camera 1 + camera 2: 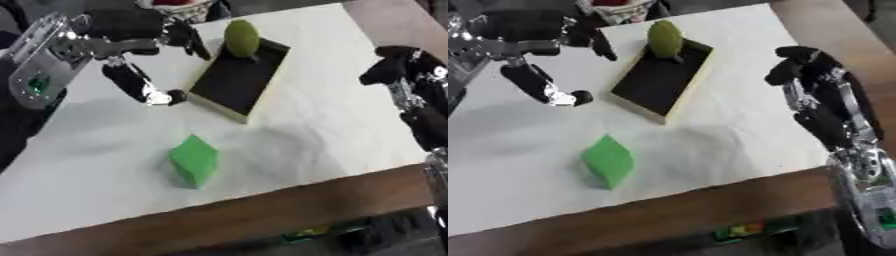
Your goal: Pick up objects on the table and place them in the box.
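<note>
Two hands hang over a white-covered table (332,125), neither one holding anything. The left hand (140,47) comes in from the upper left on a silver-and-black forearm and hovers just beside the left edge of the box (241,80) — its fingers are spread and loosely bent, some reaching toward the box's far end, while another digit points down and toward the box, its tip close to the box's near left side. That tip does not touch the box.

The box is a shallow, cream-walled tray with a dark inside, lying askew on the far half of the table. An olive-green, rounded object (242,38) stands at its far end, inside or on the far rim; which of the two is not clear.

A bright green block (194,161) sits on the cloth nearer the front, well apart from the box and from both hands, one corner turned toward the camera.

The right hand (820,97) shows at the right side, raised with its fingers up and relaxed, slightly curved at the tips — open and idle, above the table's right edge. Its silver wrist (868,175) runs down toward the lower right corner, over the brown wooden border (667,215) of the table.
</note>
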`<state>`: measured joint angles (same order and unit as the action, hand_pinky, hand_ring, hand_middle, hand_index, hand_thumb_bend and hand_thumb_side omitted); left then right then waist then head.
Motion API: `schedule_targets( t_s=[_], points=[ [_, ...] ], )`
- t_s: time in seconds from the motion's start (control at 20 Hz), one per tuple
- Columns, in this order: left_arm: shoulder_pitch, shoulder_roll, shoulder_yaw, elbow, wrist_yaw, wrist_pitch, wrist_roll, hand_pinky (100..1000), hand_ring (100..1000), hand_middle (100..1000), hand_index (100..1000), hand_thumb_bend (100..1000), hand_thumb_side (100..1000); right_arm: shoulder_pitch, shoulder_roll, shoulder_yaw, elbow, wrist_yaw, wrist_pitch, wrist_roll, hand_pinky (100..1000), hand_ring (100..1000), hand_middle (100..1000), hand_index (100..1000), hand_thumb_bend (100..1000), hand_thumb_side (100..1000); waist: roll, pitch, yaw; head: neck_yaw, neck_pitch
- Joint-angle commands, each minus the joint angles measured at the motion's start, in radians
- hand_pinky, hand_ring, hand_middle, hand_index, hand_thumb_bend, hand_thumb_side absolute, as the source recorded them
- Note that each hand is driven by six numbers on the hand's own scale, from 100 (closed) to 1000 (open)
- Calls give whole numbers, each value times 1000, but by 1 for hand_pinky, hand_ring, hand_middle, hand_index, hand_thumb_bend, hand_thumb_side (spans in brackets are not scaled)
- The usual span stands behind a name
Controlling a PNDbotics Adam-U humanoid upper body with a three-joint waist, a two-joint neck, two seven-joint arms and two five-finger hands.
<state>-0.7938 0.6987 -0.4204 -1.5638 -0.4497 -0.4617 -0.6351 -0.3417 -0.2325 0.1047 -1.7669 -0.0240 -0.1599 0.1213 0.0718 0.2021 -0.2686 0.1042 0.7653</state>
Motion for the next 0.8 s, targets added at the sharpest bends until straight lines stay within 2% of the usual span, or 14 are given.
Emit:
schedule_targets(
  t_s=[0.05, 0.4, 0.8],
  points=[
    [-7, 33, -11, -3, 11, -17, -45, 768, 743, 743, 866, 420, 414, -9, -14, -6, -14, -1, -1, 4, 640, 603, 536, 753, 100, 500, -2, -21, -2, -4, 5],
    [5, 32, -55, 20, 5, -89, -137, 796, 779, 774, 884, 518, 499, -9, -13, -9, -15, 2, -1, 0, 643, 603, 537, 754, 100, 499, -2, -25, -4, -6, 5],
    [28, 16, -85, 53, -12, -126, -208, 809, 797, 803, 905, 578, 507, -9, -13, -9, -13, 2, 0, -1, 643, 603, 536, 753, 100, 499, -5, -24, -3, -6, 5]
  ],
)
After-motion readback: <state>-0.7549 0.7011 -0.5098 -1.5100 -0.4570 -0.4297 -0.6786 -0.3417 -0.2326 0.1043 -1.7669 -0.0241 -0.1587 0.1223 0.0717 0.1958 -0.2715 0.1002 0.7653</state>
